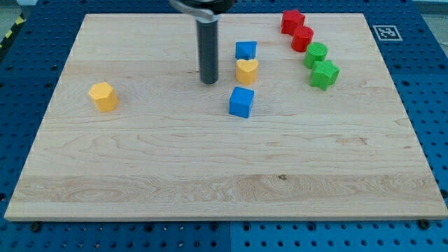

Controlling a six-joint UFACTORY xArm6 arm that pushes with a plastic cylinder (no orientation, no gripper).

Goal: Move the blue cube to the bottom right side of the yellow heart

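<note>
The yellow heart (246, 71) sits on the wooden board (210, 161) near the view's top centre. A blue cube (241, 102) lies just below it, slightly to the left. A second blue block (246, 50) lies just above the heart. My tip (208, 81) rests on the board to the left of the heart, a short gap away, and up-left of the lower blue cube. It touches no block.
A yellow block (103, 96) lies at the view's left. A red star (292, 21) and a red cylinder (302, 38) sit at the top right, with a green cylinder (316, 54) and a green star (325, 74) just below them.
</note>
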